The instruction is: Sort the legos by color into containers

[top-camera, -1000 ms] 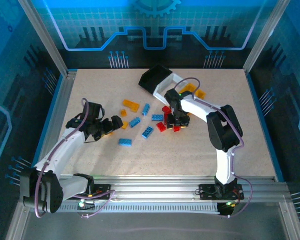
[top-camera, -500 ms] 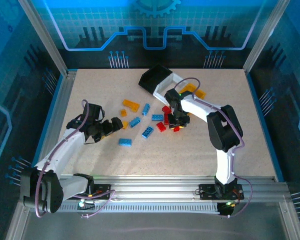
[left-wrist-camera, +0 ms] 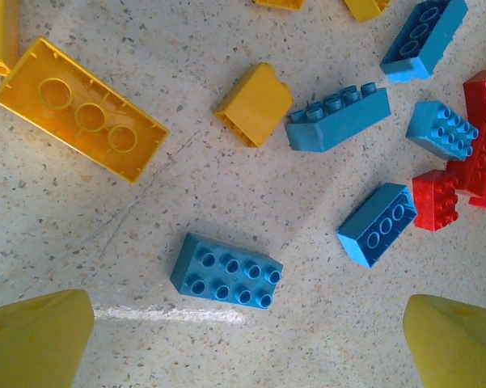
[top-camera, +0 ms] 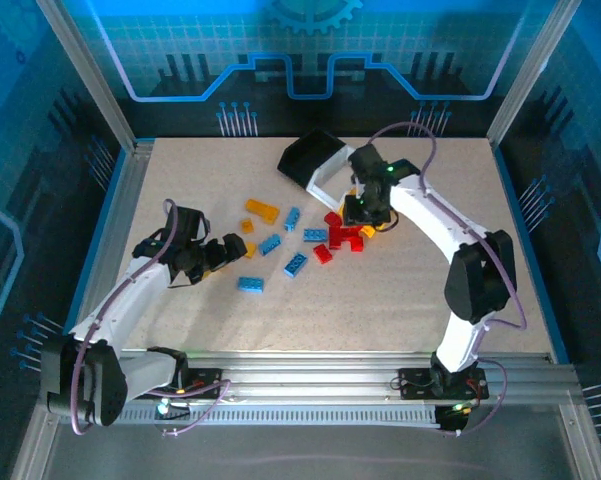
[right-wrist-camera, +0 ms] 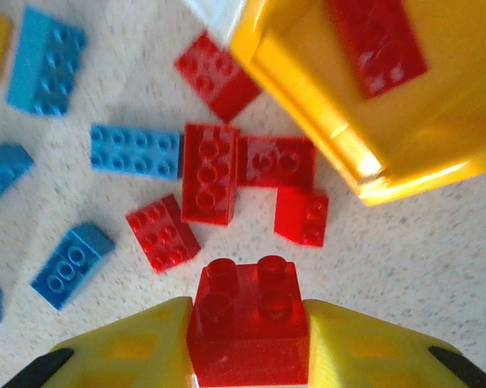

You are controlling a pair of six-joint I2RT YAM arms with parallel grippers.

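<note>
Red studded brick (right-wrist-camera: 247, 319) clamped in right end effector (right-wrist-camera: 247, 335), left end effector (left-wrist-camera: 247, 323) spread apart

A small brick (right-wrist-camera: 247, 323) sits clamped between the jaws of the right gripper (right-wrist-camera: 247, 347). Just ahead of them lies a cluster of bricks (right-wrist-camera: 209, 174), several touching. Ahead and to the right stands a bin (right-wrist-camera: 340, 137) with a flat brick (right-wrist-camera: 376, 40) in it. The left gripper (left-wrist-camera: 243, 356) hangs with its jaws wide apart. Between and just ahead of them lies a lone brick (left-wrist-camera: 226, 271). An upturned brick (left-wrist-camera: 81, 109) lies further ahead to the left, and a scatter of bricks (left-wrist-camera: 340, 121) ahead to the right.

Red legos (right-wrist-camera: 209, 172) crowd the table (right-wrist-camera: 437, 267) just beside the yellow-orange bin (right-wrist-camera: 303, 85).
</note>
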